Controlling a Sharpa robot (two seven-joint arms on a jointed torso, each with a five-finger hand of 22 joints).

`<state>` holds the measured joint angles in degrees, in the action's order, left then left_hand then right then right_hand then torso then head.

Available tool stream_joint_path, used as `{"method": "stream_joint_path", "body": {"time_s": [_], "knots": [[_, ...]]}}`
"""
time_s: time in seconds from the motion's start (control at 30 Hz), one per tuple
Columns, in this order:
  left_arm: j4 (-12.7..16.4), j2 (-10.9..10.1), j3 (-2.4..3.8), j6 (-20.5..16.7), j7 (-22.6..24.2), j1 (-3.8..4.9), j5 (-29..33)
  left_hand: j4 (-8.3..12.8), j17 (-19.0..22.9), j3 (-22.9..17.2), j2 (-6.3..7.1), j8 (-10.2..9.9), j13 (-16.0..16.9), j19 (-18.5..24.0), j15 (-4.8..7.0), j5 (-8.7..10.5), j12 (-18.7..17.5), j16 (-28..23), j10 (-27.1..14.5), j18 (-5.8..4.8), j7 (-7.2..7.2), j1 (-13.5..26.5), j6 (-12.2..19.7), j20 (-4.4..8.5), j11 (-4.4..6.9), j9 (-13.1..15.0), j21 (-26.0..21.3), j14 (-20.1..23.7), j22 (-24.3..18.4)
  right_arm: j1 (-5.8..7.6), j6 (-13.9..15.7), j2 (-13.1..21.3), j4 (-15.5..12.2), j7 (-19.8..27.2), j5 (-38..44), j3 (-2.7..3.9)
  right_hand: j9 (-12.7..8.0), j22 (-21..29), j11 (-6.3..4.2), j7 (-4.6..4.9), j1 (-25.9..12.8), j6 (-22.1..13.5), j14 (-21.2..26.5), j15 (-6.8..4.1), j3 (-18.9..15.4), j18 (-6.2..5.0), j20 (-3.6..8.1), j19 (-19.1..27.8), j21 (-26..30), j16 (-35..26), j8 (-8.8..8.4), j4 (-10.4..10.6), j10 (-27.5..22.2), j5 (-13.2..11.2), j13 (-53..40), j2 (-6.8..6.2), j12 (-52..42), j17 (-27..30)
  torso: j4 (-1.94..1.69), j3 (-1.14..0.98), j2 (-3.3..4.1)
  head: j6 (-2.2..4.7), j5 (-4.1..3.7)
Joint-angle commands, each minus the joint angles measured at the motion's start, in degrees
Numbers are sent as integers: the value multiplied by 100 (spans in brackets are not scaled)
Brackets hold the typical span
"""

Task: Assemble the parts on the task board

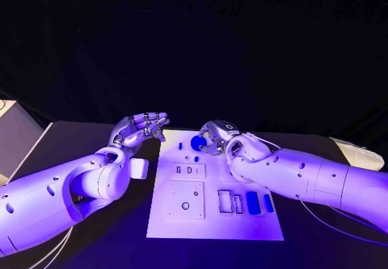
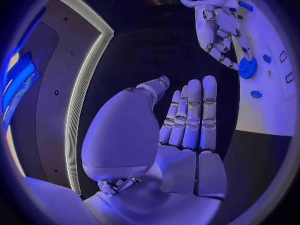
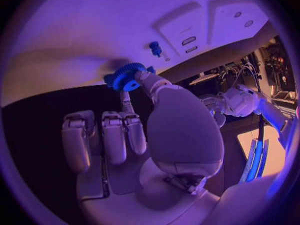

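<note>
Most parts [image 1: 253, 202] lie loose on board [image 1: 214, 224], so I judge task early. My right hand [image 1: 217, 136] pinches gear [image 3: 127, 76]; left hand [image 1: 142, 128] spread, holding nothing.

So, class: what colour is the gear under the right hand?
Blue gear; right wrist view shows it best.

Black table [image 1: 97, 246]; white task board [image 1: 214, 224] flat at centre.
</note>
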<state>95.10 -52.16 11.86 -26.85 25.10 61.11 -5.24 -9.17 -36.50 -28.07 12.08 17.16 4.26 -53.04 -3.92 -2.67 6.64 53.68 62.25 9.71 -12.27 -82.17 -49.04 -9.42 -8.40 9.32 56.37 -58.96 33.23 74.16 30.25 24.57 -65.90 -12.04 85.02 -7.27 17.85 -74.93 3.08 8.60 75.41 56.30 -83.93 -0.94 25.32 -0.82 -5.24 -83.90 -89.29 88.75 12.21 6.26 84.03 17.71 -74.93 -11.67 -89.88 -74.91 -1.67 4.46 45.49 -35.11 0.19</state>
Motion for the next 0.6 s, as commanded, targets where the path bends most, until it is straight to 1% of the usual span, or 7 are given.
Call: {"method": "stream_joint_path", "body": {"time_s": [0.03,0.37,0.6], "knots": [[20,13,5,74,32,5,-26,32,6,-4,-17,0,2,43,-20,-14,13,21,-22,82,-6,59,45,-13,-1,0,36,37,7,-12,-146,-46,50,-28,91,-2,127,-1459,-42,-130,-50,184,-511,-45,47,69,48,-581,-33,25,48,1,597,-9,-1507,4,-12,-1033,4,1,-5,-8,8],[21,17,5,77,30,5,-26,32,6,-4,-17,0,2,43,-20,-14,13,21,-22,82,-6,59,45,-13,-1,0,36,37,7,-24,-177,-183,263,-27,90,-10,125,-1456,-37,-123,-63,165,-511,-43,63,68,48,-580,-31,25,31,-1,597,-30,-1507,-10,-12,-1034,-6,6,-3,6,19],[19,12,6,79,24,5,-26,32,6,-4,-17,0,2,43,-20,-14,13,21,-22,82,-6,59,45,-13,-1,0,36,37,7,-30,-195,-251,378,-28,77,-16,110,-1417,3,-74,-136,52,-505,-13,99,57,31,-556,1,18,-64,6,597,-72,-1507,-81,-12,-1006,-6,7,-5,5,16]]}}
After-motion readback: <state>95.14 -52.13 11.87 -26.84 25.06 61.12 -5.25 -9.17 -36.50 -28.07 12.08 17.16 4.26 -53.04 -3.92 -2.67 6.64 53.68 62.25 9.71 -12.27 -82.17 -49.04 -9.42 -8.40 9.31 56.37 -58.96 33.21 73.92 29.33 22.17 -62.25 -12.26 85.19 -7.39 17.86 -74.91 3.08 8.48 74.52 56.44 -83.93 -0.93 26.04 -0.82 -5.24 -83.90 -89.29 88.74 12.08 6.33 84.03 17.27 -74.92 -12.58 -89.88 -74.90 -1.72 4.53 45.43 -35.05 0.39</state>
